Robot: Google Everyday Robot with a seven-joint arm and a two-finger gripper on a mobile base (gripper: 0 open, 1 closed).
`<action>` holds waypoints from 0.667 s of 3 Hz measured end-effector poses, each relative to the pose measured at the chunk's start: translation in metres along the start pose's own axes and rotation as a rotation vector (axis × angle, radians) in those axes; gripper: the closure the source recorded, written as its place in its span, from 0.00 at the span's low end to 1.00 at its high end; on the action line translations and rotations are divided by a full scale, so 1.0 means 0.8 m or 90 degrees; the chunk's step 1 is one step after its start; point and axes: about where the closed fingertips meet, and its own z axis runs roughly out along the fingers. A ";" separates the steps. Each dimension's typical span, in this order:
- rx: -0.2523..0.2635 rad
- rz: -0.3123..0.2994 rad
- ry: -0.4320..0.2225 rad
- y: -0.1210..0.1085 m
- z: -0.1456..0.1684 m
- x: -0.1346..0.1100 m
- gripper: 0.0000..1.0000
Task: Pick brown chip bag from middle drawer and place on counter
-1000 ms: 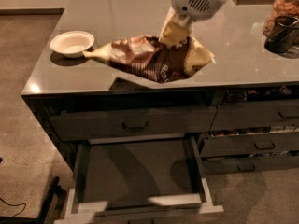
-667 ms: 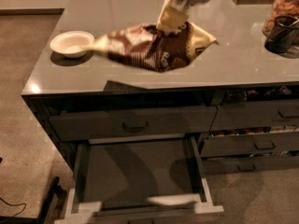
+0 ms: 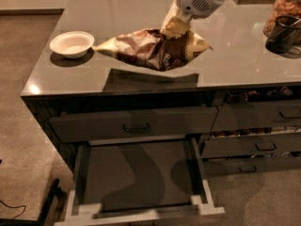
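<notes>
The brown chip bag (image 3: 150, 49) hangs lengthwise just above the glossy grey counter (image 3: 122, 11), casting a shadow on the front part of the worktop. My gripper (image 3: 175, 28) comes down from the white arm at the top and is shut on the bag's upper right part. The bag's left cream end points at the white bowl (image 3: 72, 43). The middle drawer (image 3: 136, 173) stands pulled out below the counter, its flat grey inside bare.
A glass jar of snacks (image 3: 283, 6) and a dark cup (image 3: 281, 34) stand at the counter's right edge. Narrower drawers (image 3: 254, 142) at the right are partly open. A dark cable and base part (image 3: 47, 204) lie on the floor at lower left.
The gripper with the bag has moved back over the counter, away from the front edge. The bag now sits closer to the bowl's level.
</notes>
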 end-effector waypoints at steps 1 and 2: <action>0.005 -0.005 -0.050 -0.020 0.051 0.031 1.00; 0.000 0.001 -0.093 -0.030 0.107 0.067 1.00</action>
